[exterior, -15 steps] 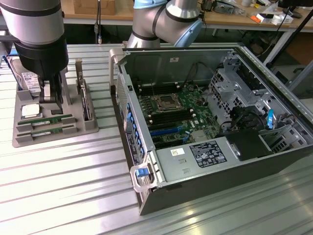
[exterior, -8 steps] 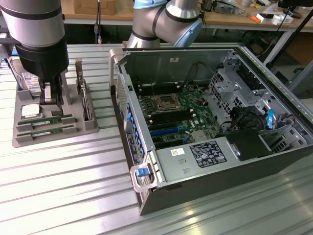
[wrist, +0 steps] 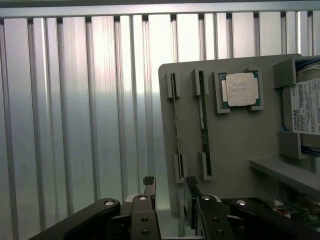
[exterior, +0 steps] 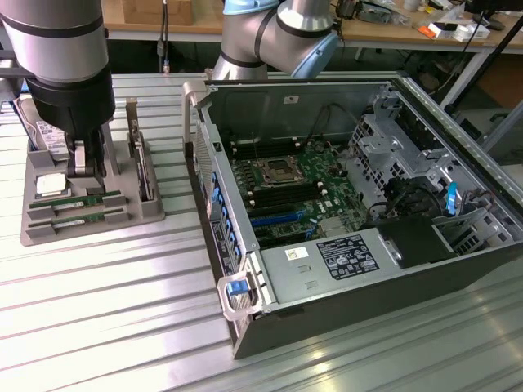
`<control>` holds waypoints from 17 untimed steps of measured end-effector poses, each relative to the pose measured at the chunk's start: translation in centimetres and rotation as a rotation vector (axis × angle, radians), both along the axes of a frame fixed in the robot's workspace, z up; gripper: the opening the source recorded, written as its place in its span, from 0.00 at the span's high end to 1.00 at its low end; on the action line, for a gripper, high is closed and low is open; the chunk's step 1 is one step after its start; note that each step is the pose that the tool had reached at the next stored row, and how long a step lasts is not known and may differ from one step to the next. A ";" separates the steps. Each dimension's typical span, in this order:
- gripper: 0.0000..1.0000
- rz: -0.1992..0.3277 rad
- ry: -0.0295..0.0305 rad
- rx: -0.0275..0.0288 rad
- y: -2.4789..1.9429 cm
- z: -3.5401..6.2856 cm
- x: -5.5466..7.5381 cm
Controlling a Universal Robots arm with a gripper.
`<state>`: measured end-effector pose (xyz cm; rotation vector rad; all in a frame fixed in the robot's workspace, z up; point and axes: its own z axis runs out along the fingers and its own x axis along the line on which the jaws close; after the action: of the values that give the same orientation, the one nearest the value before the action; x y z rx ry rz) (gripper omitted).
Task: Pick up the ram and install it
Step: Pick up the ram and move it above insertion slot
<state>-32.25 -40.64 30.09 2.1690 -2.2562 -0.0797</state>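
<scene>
So basically nothing has been picked up yet. The gripper (wrist: pixel 170 184) hangs over the grey parts tray (exterior: pixel 90 230) on the exterior view's left, with its jaws partly open and nothing between them. From the wrist view, the ram (wrist: pixel 175 125) stands on edge in its slot in the tray, roughly in line with the gap between the fingertips (wrist: pixel 149 181) but clearly apart from them, so no contact. A second stick (wrist: pixel 202 125) sits just beside it in the next slot, and past that are the CPU (wrist: pixel 241 90) in its square pocket and a hard drive (wrist: pixel 306 107) with a white label. Over on the exterior view's right, the computer case (exterior: pixel 245 269) lies open on the ribbed table (exterior: pixel 98 327) with the motherboard (exterior: pixel 286 192) exposed. Its memory slots look unfilled to me, though I can't be sure at this angle. My read: the approach is lined up, but the grab, the carry across and the seating in the board are all left to do.
</scene>
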 end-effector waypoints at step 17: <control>0.64 0.047 0.0002 -0.0001 0.95 -0.81 -2.6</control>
<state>-34.87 -39.69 29.28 2.2200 -2.2040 -0.0793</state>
